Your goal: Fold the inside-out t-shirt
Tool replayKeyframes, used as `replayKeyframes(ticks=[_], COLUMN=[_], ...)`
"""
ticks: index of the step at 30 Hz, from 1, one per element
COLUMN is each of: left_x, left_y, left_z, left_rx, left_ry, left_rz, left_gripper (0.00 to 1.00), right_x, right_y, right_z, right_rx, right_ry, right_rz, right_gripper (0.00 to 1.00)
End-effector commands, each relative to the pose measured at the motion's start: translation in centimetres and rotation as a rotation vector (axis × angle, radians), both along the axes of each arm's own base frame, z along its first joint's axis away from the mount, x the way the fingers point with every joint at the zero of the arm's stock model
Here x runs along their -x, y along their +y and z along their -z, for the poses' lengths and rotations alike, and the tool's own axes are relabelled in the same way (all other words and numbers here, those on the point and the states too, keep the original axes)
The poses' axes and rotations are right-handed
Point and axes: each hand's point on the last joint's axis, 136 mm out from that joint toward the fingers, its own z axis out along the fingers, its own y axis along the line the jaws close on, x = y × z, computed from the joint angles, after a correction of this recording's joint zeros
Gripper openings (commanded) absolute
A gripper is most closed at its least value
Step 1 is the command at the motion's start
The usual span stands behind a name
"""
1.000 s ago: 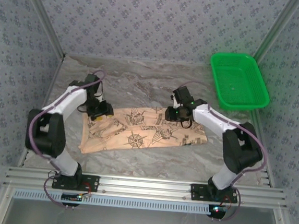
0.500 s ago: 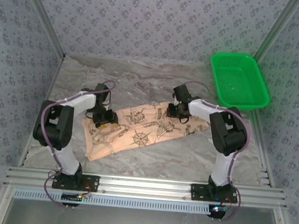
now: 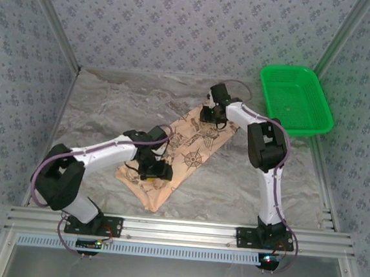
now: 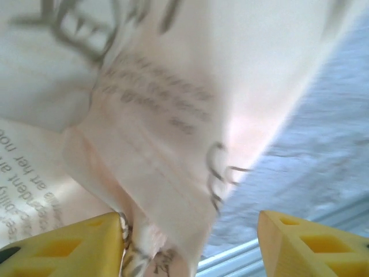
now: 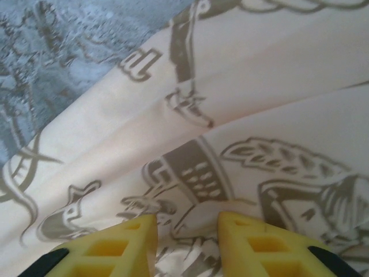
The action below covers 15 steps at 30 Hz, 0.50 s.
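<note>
Tension matters: right tool (image 5: 187,228), part open over the far end of the t-shirt (image 3: 194,146) lying slantwise on the tabletop (image 3: 110,106), should hold while wide-open left tool (image 4: 189,218) closes on the near end.

t-shirt (image 3: 187,148) swung from level to diagonal, left tool (image 3: 153,172) drawn nearer, right tool (image 3: 211,116) pushed farther
</note>
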Motion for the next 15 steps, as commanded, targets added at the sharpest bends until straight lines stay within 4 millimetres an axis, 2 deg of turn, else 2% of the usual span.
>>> replayKeyframes(ticks=[1,3,4,6,8,12,15], left_x=[-1.8,-2.3,-2.7,-3.5,-4.4,-4.9,-5.6], left_y=[-1.1,-0.4,0.4,2.3,4.7,11.0,13.6], left_z=[-7.0,-9.8,-10.4,-10.6,-9.3,-3.7,-0.5], left_rx=[0.142,0.199,0.208,0.218,0.194,0.028,-0.051], left_ry=[-0.177,-0.277,-0.309,-0.35,-0.334,-0.19,-0.09], left_rz=[0.004,0.02,0.003,-0.066,-0.178,-0.424,-0.521], left_gripper=[0.66,0.74,0.77,0.82,0.84,0.8,0.76], right_x=[2.3,4.0,5.1,8.2,11.4,16.7,18.7], right_y=[1.3,1.6,2.0,4.2,7.0,12.1,13.7], right_z=[-3.5,-5.7,-6.3,-6.9,-6.8,-5.7,-4.7], right_rx=[-0.051,-0.064,-0.073,-0.113,-0.133,-0.031,0.13], right_ry=[0.029,0.023,0.028,0.048,0.071,0.061,-0.019], right_rz=[-0.007,0.018,0.023,-0.001,-0.048,-0.139,-0.15], right_gripper=[0.38,0.39,0.39,0.39,0.4,0.44,0.47])
